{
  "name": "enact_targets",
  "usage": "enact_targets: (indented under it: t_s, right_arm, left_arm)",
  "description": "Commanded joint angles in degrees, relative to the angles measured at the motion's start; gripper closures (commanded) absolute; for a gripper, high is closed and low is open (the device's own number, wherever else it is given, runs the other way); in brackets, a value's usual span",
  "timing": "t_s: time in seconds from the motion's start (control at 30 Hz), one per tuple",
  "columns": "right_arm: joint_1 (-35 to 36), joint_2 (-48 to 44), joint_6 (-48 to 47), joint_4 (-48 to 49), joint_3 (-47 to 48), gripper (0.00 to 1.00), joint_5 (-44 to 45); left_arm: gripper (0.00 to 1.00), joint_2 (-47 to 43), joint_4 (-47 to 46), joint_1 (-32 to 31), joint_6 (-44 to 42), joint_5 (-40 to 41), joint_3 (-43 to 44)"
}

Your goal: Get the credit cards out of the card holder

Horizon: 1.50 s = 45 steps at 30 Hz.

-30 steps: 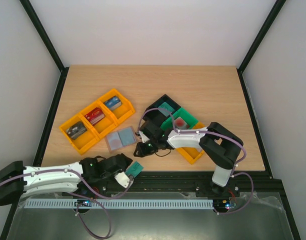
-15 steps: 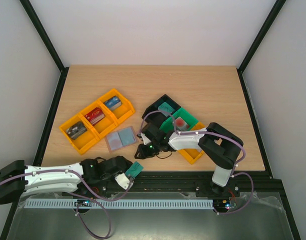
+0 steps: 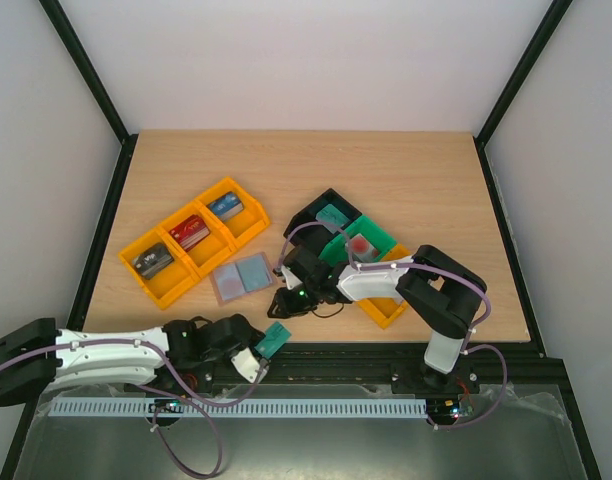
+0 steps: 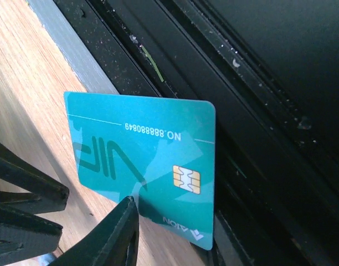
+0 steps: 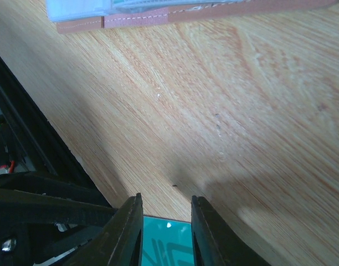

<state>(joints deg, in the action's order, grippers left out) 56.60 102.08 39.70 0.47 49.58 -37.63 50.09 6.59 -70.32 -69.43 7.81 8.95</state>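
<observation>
The card holder (image 3: 241, 276) lies open on the wood, pale blue-grey side up. Its brownish-pink rim (image 5: 131, 21) shows at the top of the right wrist view. A teal credit card (image 3: 276, 338) (image 4: 153, 166) lies face up, overhanging the table's near edge. My left gripper (image 3: 256, 352) (image 4: 178, 221) is at that card. One dark finger (image 4: 117, 233) touches its lower edge and the other is hidden. My right gripper (image 3: 286, 300) (image 5: 165, 199) hovers low beside the holder. Its jaws stand slightly apart, and wood and the teal card (image 5: 167, 244) show through the gap.
An orange three-part bin (image 3: 171, 285) at the left holds blue (image 3: 226, 207), red (image 3: 191, 232) and dark (image 3: 151, 260) cards. Black (image 3: 304, 212), green (image 3: 386, 237) and orange (image 3: 381, 308) bins sit under the right arm. A black frame rail (image 4: 258, 111) runs along the table's near edge.
My left gripper's jaws have narrowed around the teal card, and the arm has edged slightly right. The card has barely shifted. The right gripper has stayed put.
</observation>
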Motion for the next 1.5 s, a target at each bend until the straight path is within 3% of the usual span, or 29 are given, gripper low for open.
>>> enact_targets:
  t_s: [0.0, 0.17, 0.3, 0.63, 0.8, 0.93, 1.07, 1.23, 1.37, 1.47]
  right_arm:
    - [-0.23, -0.06, 0.29, 1.24, -0.71, 0.76, -0.57]
    - [-0.31, -0.65, 0.30, 1.07, -0.88, 0.76, -0.55]
    - [-0.91, -2.06, -0.17, 0.28, -0.75, 0.76, -0.55]
    - [-6.24, -12.78, -5.07, -7.92, 2.88, 0.71, 0.26]
    - [-12.91, -21.46, -8.56, -15.28, 7.93, 0.66, 2.91]
    - [-16.97, -29.47, -9.42, -17.83, 10.51, 0.58, 4.53]
    - [-17.31, -32.38, -9.15, -19.29, 13.63, 0.49, 6.53]
    - [-17.25, -32.91, 0.96, -10.45, 12.51, 0.41, 3.54]
    - [-17.14, -32.43, 4.04, -2.91, 10.99, 0.37, -1.08]
    - [-17.14, -31.13, -1.18, -7.39, 13.83, 0.35, -3.24]
  left_arm:
    - [0.68, 0.71, -11.71, 0.54, -0.37, 4.96, -0.26]
    - [0.79, -0.46, -14.58, 0.54, 0.12, 7.31, -0.35]
    - [0.97, -2.65, -15.45, 0.54, 1.31, 8.11, -0.27]
    - [0.98, -10.62, -2.24, 0.36, 6.99, 4.53, 4.78]
    - [0.98, -12.63, -1.55, 0.41, 8.08, 9.99, 7.61]
    - [0.98, -15.59, -8.13, 0.73, 2.01, 16.67, 9.10]
    - [0.98, -19.23, -19.35, 2.45, -11.02, 19.29, 7.43]
    - [0.98, -19.84, -34.27, 3.76, -27.82, 19.89, 3.37]
    - [0.98, -20.75, -33.11, 4.66, -27.62, 21.22, 4.75]
    - [0.98, -20.99, -33.49, 4.71, -24.01, 21.43, 6.71]
